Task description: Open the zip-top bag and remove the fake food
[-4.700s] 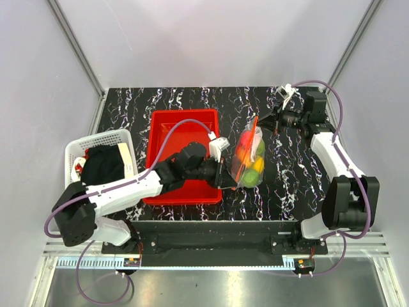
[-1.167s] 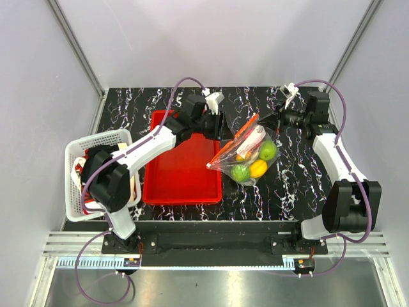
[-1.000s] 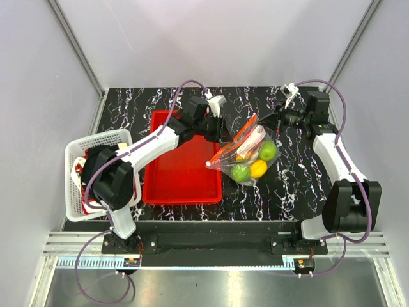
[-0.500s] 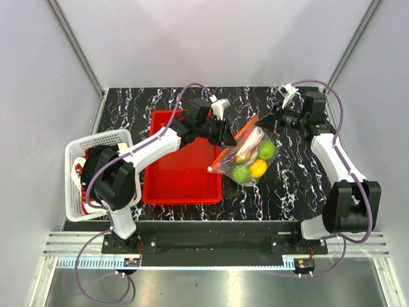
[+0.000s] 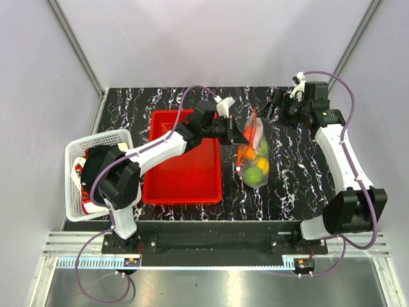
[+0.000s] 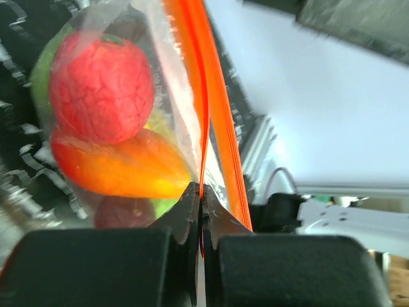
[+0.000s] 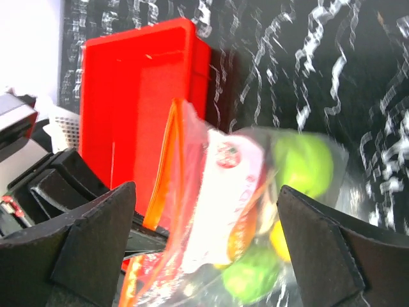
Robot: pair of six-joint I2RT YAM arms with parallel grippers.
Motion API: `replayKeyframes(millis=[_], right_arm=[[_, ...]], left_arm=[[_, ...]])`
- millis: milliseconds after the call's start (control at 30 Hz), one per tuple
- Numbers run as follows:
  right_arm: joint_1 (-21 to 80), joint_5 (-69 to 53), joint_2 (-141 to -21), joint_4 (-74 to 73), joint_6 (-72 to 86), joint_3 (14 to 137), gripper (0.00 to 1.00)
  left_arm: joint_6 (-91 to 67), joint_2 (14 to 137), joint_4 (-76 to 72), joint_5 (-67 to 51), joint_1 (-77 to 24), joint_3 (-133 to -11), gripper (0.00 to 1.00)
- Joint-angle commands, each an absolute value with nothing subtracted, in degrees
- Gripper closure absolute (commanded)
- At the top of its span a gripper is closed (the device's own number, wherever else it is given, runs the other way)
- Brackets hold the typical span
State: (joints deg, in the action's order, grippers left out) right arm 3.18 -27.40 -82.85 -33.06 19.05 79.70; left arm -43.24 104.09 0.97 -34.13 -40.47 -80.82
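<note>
Zip-top bag (image 5: 254, 148) stands tall over the black, white-veined bench (image 5: 300, 173), just right of the red tray (image 5: 182, 176). Its red-orange zip strip (image 6: 214, 96) runs up one side. Whether its bottom rests on the bench or hangs just clear, I cannot tell.

Pale, plain walls close the bench in on three sides, with slanted metal posts (image 5: 75, 48) at the back corners. The tray is the biggest thing on the bench, left of centre. A white mesh basket (image 5: 96, 139) sits off the bench's left edge, holding a dark bundle (image 5: 102, 165) and a pale flat piece.

The left arm reaches across the tray's far end, and the left hand (image 5: 245, 136) has its fingertips (image 6: 185, 211) pressed together on the strip. The right hand (image 5: 276, 109) hangs near the bag's top at the far right, its fingers spread wide with nothing between them.

Through the clear plastic of the zip-top bag show the fake food: a red fruit (image 6: 102, 86), an orange piece (image 6: 121, 169), two green fruits (image 5: 255, 174) and a yellow one (image 5: 262, 164).
</note>
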Motion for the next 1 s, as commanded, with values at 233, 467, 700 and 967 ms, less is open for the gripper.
replayKeyframes(millis=[233, 467, 700, 967], right_arm=[[11.69, -15.56, -77.26, -47.99, 24.25, 81.13, 0.31], [13.18, -12.48, -72.95, -47.2, 25.13, 77.88, 0.39], [13.89, -16.08, -74.18, -44.12, 26.89, 74.36, 0.51], [14.06, -16.62, -75.59, -41.66, 27.69, 71.98, 0.8]], left_arm=[[-54.31, 101.96, -14.32, -26.63, -43.86, -77.35, 1.0], [-54.49, 101.34, -14.33, -25.31, -44.91, -76.91, 1.0], [-54.41, 100.72, -14.15, -24.7, -45.61, -77.34, 1.0], [-53.35, 100.64, -12.66, -24.17, -46.49, -78.84, 1.0]])
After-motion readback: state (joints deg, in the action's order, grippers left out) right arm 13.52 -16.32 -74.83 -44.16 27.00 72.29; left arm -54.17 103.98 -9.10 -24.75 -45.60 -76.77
